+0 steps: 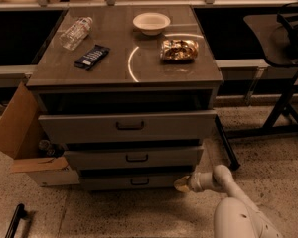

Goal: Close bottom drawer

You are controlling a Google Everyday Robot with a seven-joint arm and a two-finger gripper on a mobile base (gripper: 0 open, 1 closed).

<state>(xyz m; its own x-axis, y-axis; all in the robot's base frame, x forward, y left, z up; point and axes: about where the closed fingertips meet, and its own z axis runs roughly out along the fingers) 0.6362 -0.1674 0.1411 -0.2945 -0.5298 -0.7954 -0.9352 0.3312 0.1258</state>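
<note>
The bottom drawer (134, 181) is the lowest of the grey cabinet's three drawers. Its low grey front with a small dark pull handle (139, 182) sits a little proud of the cabinet. The middle drawer (134, 157) and the tall top drawer (129, 125) stick out further above it. My gripper (182, 184) is at floor level on the end of the white arm (223, 182), against the right end of the bottom drawer's front.
On the cabinet top (124, 58) lie a plastic bottle (76, 32), a dark snack bar (92, 56), a white bowl (151, 22) and a shiny snack bag (179, 49). An open cardboard box (25, 143) stands left. A black chair frame (283, 103) stands right.
</note>
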